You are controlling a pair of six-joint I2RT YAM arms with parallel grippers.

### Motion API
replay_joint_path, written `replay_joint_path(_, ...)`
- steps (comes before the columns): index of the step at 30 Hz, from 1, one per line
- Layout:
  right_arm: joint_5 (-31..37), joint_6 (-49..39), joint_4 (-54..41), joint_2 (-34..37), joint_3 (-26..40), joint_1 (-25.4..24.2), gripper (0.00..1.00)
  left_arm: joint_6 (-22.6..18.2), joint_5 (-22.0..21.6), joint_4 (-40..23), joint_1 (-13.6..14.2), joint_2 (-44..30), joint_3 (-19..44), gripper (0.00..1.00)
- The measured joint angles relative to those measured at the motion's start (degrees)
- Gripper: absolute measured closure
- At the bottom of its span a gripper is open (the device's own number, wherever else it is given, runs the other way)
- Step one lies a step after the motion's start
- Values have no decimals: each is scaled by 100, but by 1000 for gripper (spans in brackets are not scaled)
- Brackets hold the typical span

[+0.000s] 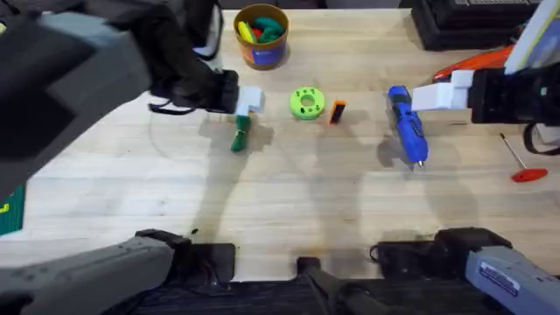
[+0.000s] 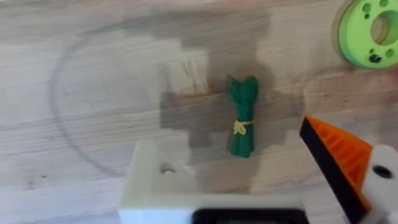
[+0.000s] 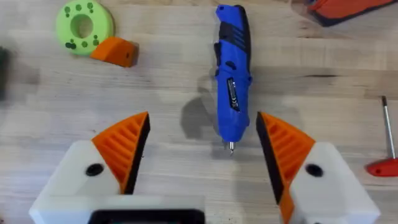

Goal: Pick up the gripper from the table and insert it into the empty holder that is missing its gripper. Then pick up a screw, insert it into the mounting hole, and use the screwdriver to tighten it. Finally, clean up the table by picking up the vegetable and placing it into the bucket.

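Overhead high; wrist views close, downward.

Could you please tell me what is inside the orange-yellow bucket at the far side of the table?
The bucket holds several toy pieces: a yellow one, a green one and something red between them. They hide whatever lies deeper, and its bottom cannot be seen.

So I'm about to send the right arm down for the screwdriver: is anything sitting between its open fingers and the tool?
Nothing visible does. In the right wrist view, the screwdriver lies on bare wood ahead of the right gripper, its silver tip pointing into the gap between the open fingers. The red-handled rod lies off to one side.
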State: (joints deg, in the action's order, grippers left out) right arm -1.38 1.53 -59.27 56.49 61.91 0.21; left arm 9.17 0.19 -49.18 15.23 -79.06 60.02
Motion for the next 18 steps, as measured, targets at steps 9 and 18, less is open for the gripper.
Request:
replay_joint_path(9, 1, 1, 2, 0, 0, 0, 10, 166, 0, 7, 378, -1031, 204, 15)
replay_joint_path(18, 1, 1, 4, 0, 0, 0, 10, -12, 12, -57, 134, -1615, 204, 15)
